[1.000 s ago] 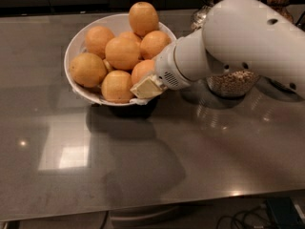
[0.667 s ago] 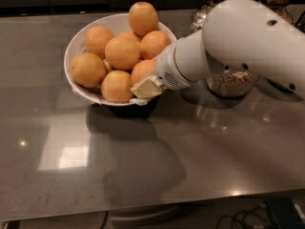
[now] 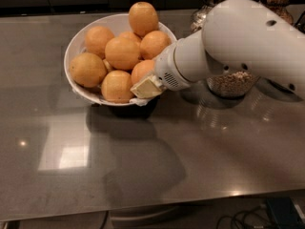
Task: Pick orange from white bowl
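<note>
Jaws beside bowl (image 3: 75, 46), perhaps eight oranges (image 3: 123, 53)

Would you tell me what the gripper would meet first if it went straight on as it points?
Probably the front orange in the bowl: the gripper sits at the bowl's near rim, pointing left toward that orange. Depth is unclear, so the rim could come first.
</note>
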Controlling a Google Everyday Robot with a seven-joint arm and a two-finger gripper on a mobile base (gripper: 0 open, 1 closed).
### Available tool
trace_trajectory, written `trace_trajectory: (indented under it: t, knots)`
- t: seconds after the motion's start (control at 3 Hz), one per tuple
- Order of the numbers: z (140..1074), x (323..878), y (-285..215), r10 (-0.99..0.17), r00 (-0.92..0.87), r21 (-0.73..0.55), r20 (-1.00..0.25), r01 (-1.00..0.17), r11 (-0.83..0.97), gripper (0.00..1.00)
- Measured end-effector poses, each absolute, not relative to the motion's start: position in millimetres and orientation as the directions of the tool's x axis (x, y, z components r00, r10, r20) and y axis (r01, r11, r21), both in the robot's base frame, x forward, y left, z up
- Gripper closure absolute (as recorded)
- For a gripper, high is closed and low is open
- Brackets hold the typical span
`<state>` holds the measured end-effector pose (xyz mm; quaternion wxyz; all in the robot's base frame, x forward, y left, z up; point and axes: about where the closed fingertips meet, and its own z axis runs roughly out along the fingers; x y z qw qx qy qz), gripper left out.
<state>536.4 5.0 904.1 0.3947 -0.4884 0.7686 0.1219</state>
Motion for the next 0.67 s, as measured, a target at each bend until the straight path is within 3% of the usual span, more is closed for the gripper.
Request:
trace_trajectory:
  t: [0.67]
  knots:
    - [907.6, 536.3, 4.9, -0.655, -0.211, -0.198, -0.726, -0.847, 0.493, 1.00]
